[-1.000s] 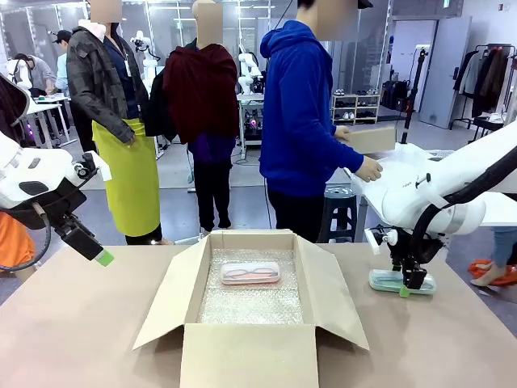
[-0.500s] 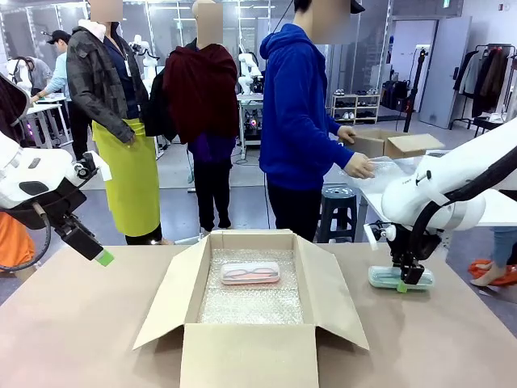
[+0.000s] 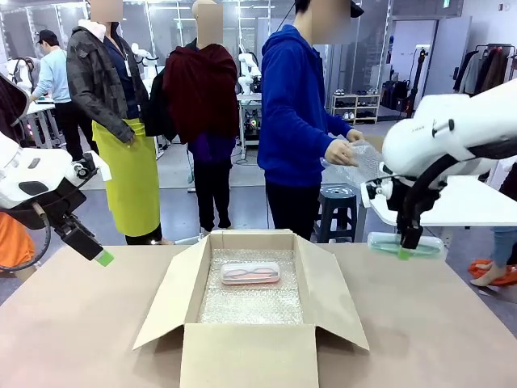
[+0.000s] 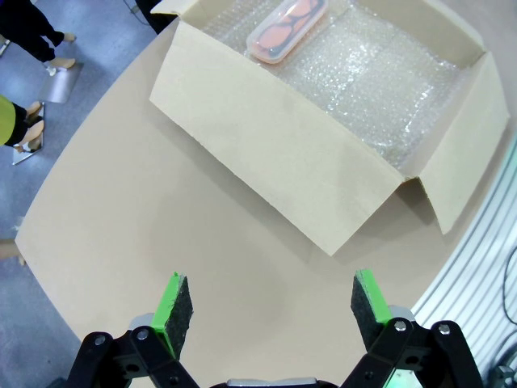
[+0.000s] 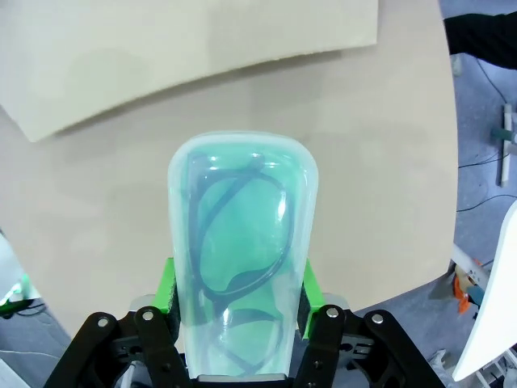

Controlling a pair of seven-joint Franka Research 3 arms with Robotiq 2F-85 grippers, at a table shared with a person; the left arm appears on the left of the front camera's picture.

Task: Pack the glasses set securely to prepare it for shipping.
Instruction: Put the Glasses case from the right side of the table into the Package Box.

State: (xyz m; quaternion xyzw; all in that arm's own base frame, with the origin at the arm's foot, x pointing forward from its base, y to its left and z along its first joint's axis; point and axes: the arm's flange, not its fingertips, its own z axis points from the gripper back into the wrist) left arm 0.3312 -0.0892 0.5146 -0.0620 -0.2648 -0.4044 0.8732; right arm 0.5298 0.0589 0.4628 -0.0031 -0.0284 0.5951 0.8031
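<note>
Right gripper at the right side of the front view is clamped across the mint green case, holding it flat, up off the table. You can see dark-framed glasses inside it in the wrist view. The clear-white case with pink inside lies on bubble wrap in the open cardboard box, centre frame. Left gripper, far left, hangs spread wide with nothing in it.

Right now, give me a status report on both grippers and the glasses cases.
Right gripper shut on mint green case, held above table. Left gripper open, empty, left of cardboard box. Clear case on bubble wrap inside box. Box opening unobstructed.
</note>
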